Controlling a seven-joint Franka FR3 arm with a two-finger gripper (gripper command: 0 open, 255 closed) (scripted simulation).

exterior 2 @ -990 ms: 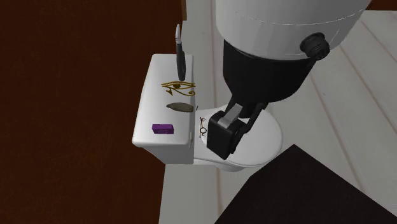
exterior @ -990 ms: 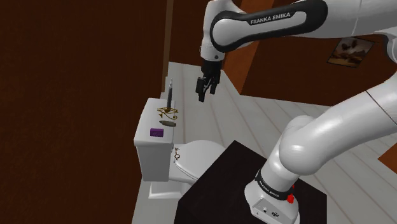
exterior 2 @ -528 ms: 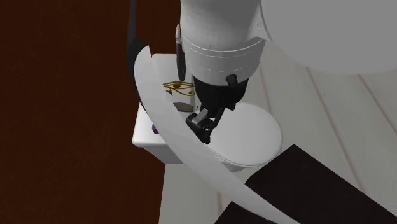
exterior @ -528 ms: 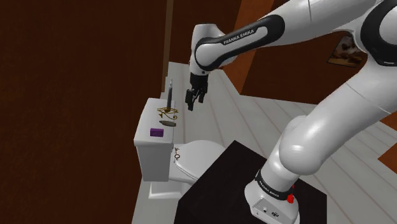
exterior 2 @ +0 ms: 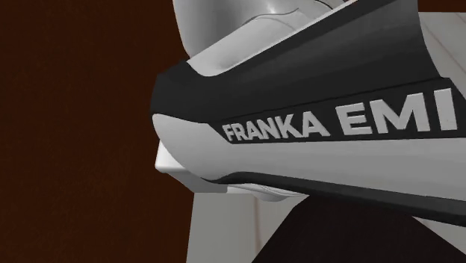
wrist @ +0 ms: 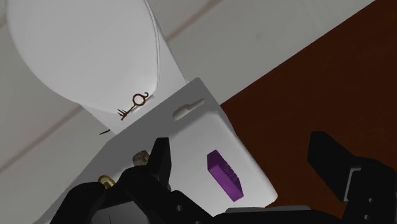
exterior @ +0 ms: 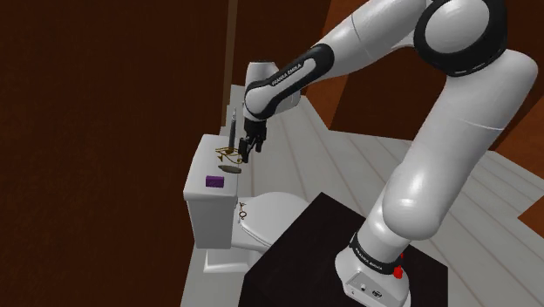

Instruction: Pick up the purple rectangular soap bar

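Note:
The purple rectangular soap bar (exterior: 214, 181) lies on the white toilet tank lid (exterior: 202, 170), near the end closest to the camera. My black gripper (exterior: 245, 152) hangs low over the far part of the lid, by a gold eye ornament (exterior: 230, 153), apart from the soap. From the wrist, the soap bar (wrist: 225, 175) lies below, between my two spread fingers (wrist: 159, 162), and neither touches it. The gripper (wrist: 245, 159) is open and holds nothing.
A dark oval piece (exterior: 228, 167) and an upright dark stick (exterior: 233, 129) also stand on the lid. A small key (exterior: 241, 209) sits by the toilet seat (exterior: 266, 214). My forearm (exterior 2: 321, 127) blocks the second exterior view, leaving a tank corner (exterior 2: 173, 166).
The arm has swung down and toward the shoulder view's left, bringing the gripper from above the floor to just over the tank lid. The forearm now blocks the second exterior view.

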